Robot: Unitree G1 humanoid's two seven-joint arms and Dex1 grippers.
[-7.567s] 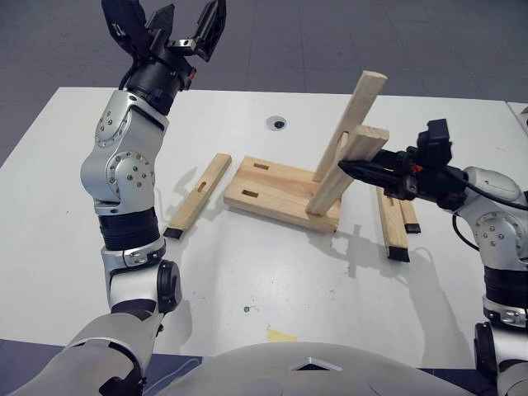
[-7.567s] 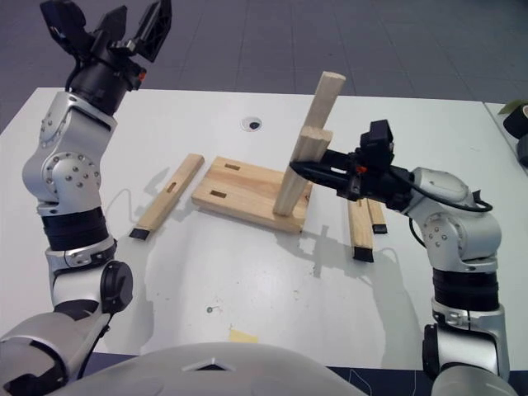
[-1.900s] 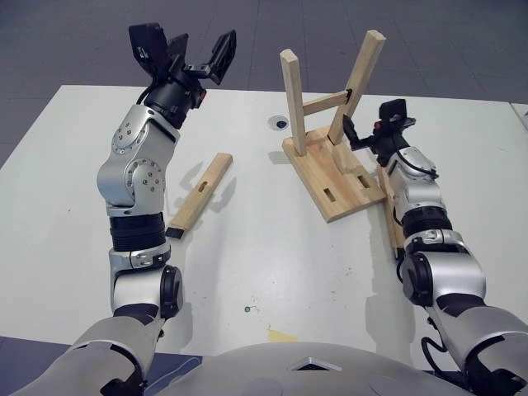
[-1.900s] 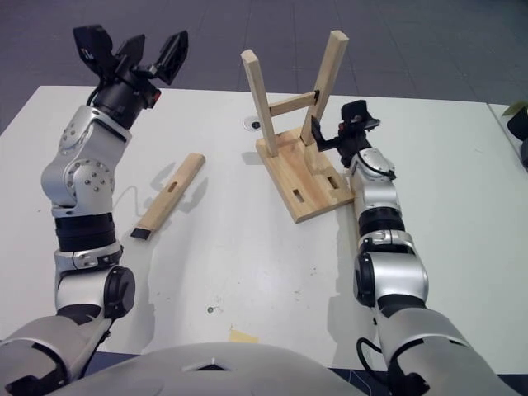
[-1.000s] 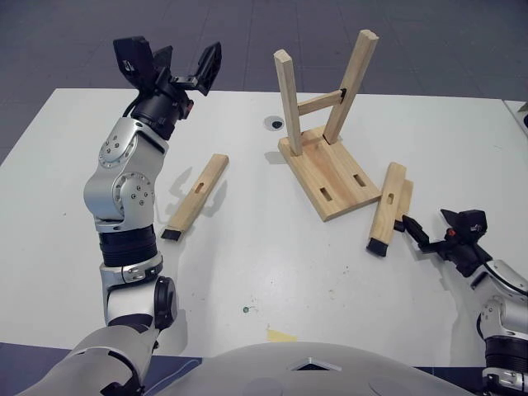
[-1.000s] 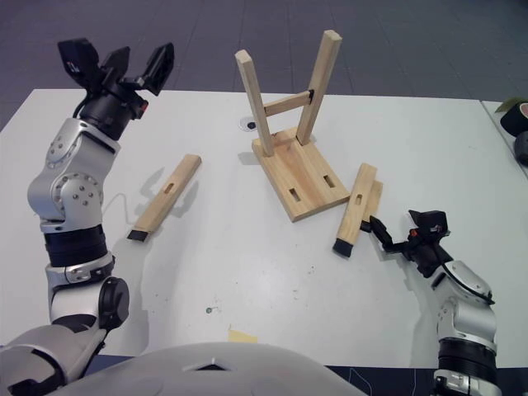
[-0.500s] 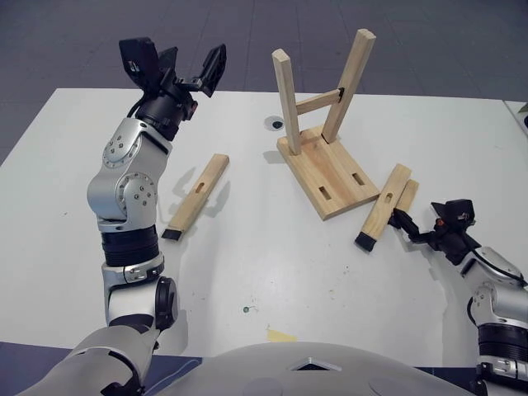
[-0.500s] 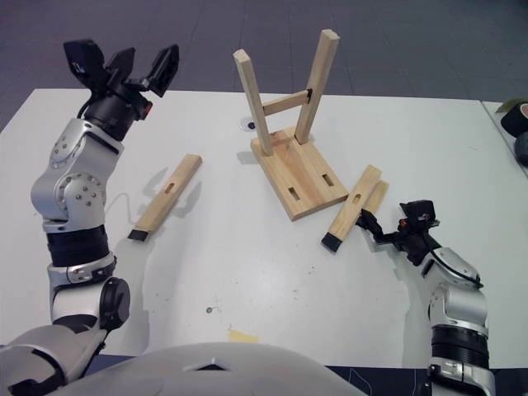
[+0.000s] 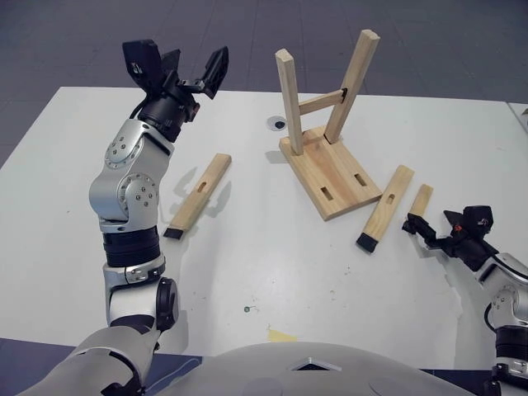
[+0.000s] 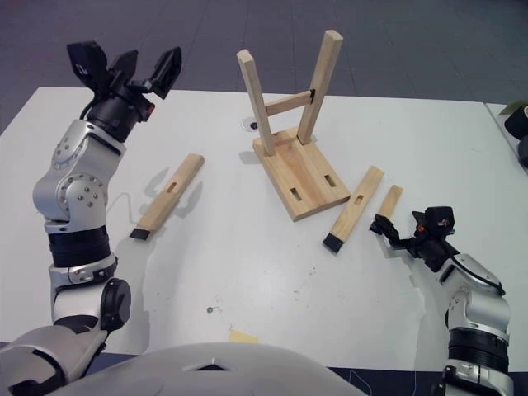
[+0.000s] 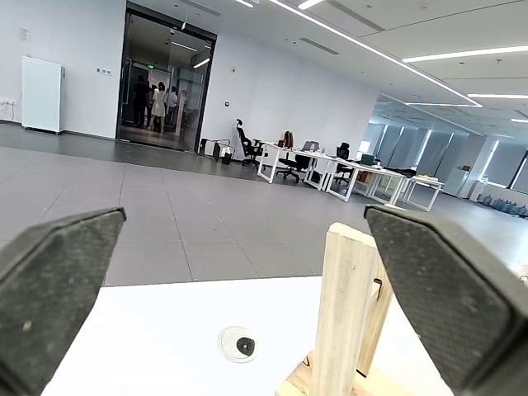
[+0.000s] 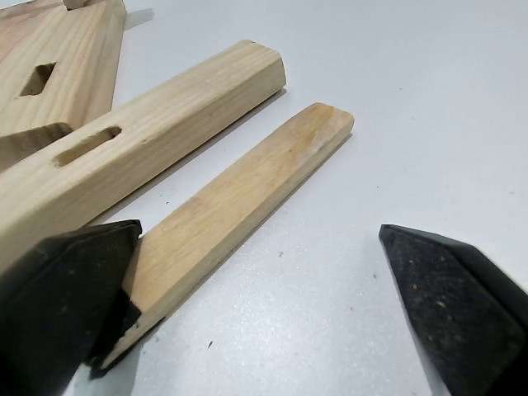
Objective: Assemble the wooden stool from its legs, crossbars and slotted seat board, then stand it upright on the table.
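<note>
The slotted seat board (image 9: 334, 177) lies flat at the middle back of the table. Two legs (image 9: 287, 99) stand up from it, joined by a crossbar (image 9: 320, 102). One loose leg (image 9: 198, 194) lies to the left. Another loose leg (image 9: 386, 205) lies right of the board, beside a short crossbar (image 9: 421, 200). My right gripper (image 9: 422, 235) is open, low over the table, just in front of that crossbar (image 12: 239, 206). My left gripper (image 9: 186, 70) is open and empty, held high over the table's back left.
A round cable hole (image 9: 279, 124) sits in the white table (image 9: 247, 256) behind the seat board. A yellow scrap (image 9: 280, 335) lies near the front edge. The table's right edge is close to my right arm.
My right gripper left the stool, came down by the loose leg and crossbar, and has drawn back to the right. The leg swung and the crossbar now lies apart from it. Left arm barely moved.
</note>
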